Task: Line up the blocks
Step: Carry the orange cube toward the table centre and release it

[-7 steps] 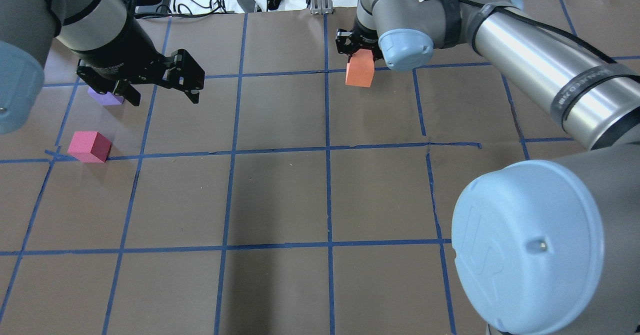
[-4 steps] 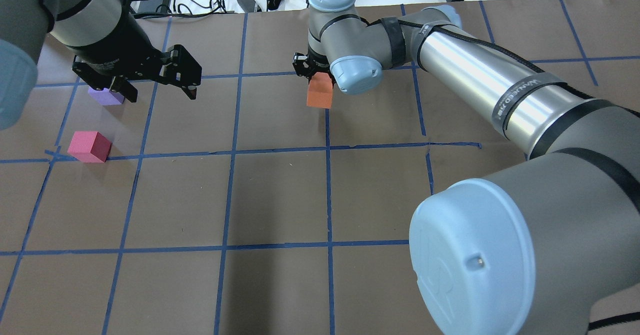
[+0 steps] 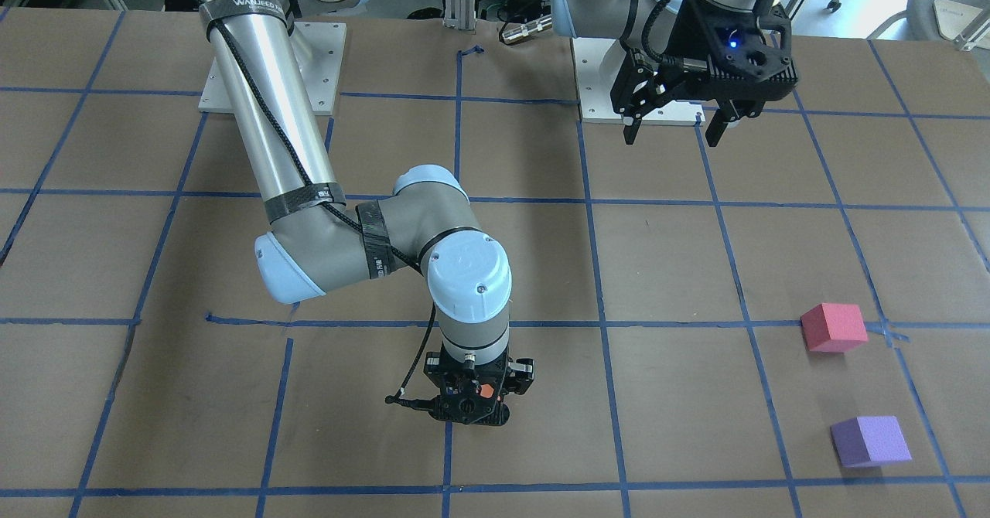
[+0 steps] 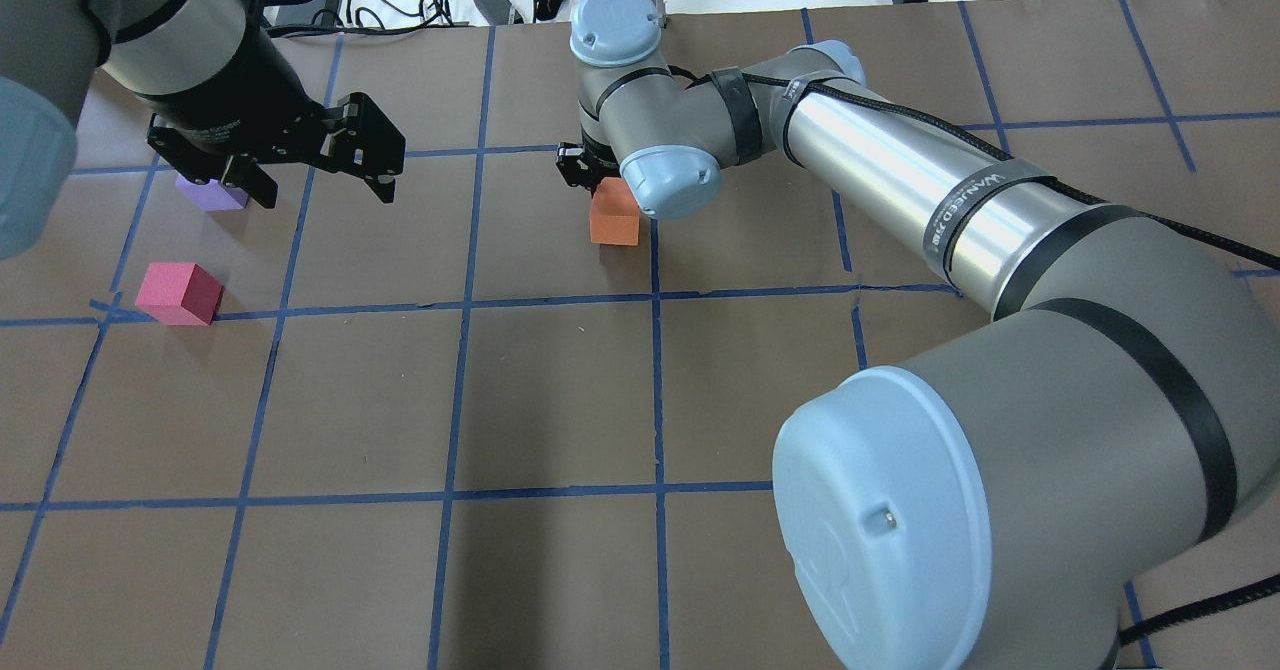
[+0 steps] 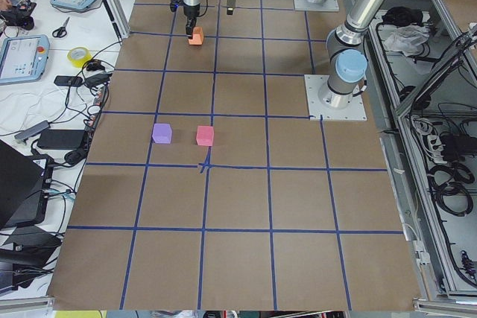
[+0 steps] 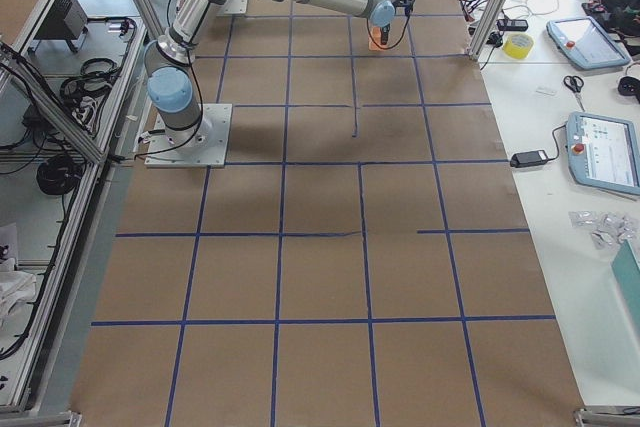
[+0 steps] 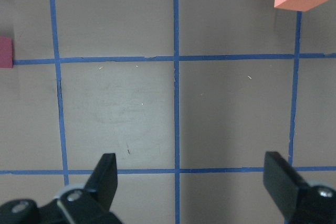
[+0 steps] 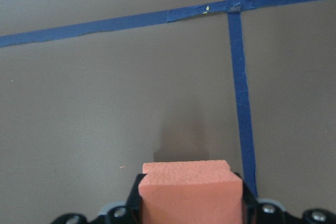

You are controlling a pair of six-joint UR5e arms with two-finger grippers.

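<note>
The right hand clamps the orange cube; the left hand hangs spread wide, empty. The purple cube and pinkish-red cube sit near each other on the tabletop.

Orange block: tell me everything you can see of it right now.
The orange block is a small cube, matte and foam-like, with a grainy face, whole and upright. The right claw is shut on it, one finger on each side of its upper part. It is over the far middle of the brown paper, just beside a blue tape line. Whether it touches the paper I cannot tell.
</note>
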